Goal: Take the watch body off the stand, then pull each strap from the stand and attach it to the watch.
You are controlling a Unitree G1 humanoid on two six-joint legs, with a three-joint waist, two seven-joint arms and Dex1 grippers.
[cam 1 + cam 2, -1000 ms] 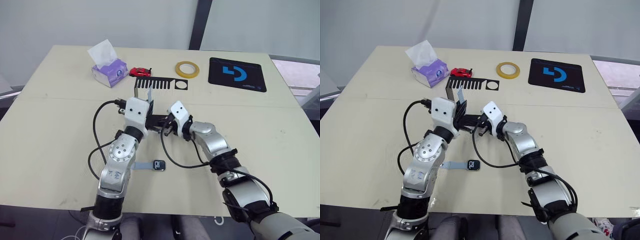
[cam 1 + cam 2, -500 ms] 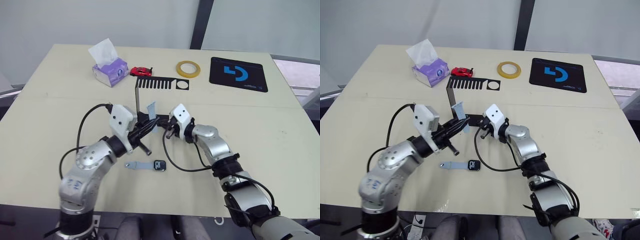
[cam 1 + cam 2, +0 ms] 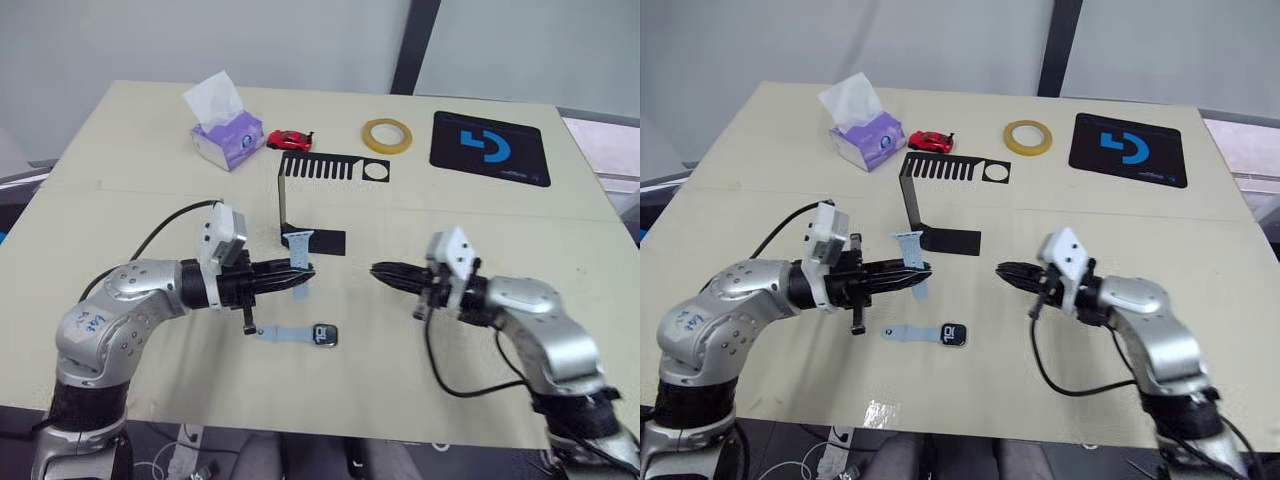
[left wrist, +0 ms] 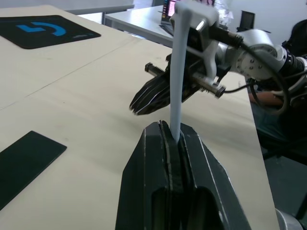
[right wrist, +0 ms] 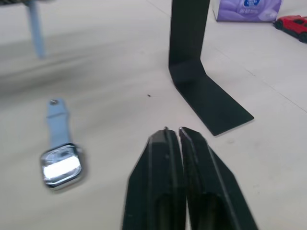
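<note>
Both arms have drawn back from the stand (image 3: 284, 205) since a second ago, and the strap that was up by its post is now off it, pinched between the closed fingers of the left gripper (image 3: 302, 280) just in front of the stand's foot. Nearer the table's front edge lies the watch body (image 3: 322, 335) with the other strap (image 3: 281, 333) joined to its left side. Further right, the right gripper (image 3: 380, 270) hovers with fingers pressed together, holding nothing, well apart from the stand.
</note>
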